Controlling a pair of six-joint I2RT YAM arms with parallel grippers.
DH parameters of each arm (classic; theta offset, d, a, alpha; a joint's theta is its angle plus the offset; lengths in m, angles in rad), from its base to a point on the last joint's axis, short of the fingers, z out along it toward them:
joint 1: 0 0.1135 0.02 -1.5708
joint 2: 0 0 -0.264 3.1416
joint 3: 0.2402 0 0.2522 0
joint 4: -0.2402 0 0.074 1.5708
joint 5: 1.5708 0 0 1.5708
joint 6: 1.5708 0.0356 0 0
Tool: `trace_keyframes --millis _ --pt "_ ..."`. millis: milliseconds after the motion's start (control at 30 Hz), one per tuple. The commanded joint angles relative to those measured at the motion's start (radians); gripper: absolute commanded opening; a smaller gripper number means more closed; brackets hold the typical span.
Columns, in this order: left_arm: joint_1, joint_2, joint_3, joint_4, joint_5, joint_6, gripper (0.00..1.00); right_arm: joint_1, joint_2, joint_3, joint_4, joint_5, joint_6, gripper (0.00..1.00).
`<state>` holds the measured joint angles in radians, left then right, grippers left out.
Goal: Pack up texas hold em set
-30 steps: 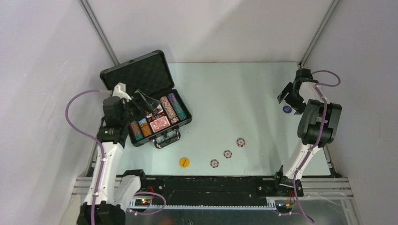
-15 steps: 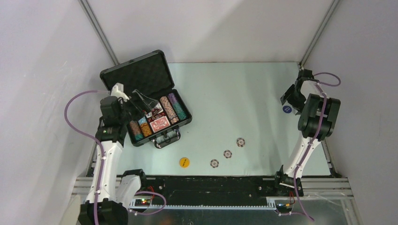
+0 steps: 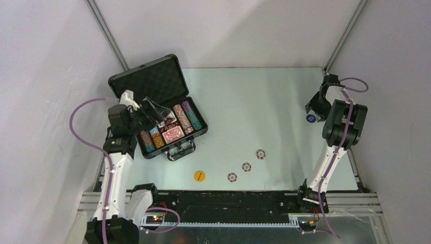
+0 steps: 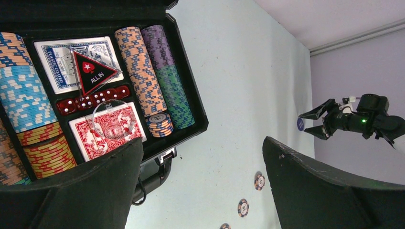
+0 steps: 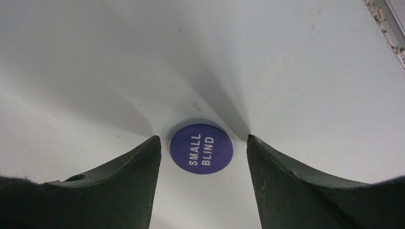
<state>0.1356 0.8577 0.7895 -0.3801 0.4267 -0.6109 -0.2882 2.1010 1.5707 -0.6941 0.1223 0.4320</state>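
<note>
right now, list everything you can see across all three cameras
briefcase: one, black, open, table's far left
packed poker chips: many, mixed colours, in the briefcase
blue-backed card deck: one, in the briefcase
red-backed card deck: one, in the briefcase
dice: a row, red, between the decks
ALL IN triangle: one, black and red, on the blue-backed deck
clear disc: one, on the red-backed deck
loose poker chips: three, striped, diagonal line near the table's front
yellow disc: one, left of the loose chips
SMALL BLIND button: one, blue, table's right edge
table: one, pale
left gripper: open, over the briefcase
right gripper: open, fingers flanking the SMALL BLIND button
</note>
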Motion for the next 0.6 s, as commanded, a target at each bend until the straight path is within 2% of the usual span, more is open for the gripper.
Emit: trace_keyframes --millis 0,200,567 --pt "0.014 -0.007 0.027 0.012 0.026 0.005 1.0 0.014 0.049 0.069 -0.03 0.01 -0.013 0.7" --pt "0.02 -0.008 0.024 0.013 0.028 0.005 1.0 0.03 0.075 0.103 -0.061 0.027 -0.015 0.7" --pt "0.025 -0.006 0.023 0.012 0.033 0.001 1.0 0.03 0.034 0.033 -0.044 0.039 -0.018 0.66"
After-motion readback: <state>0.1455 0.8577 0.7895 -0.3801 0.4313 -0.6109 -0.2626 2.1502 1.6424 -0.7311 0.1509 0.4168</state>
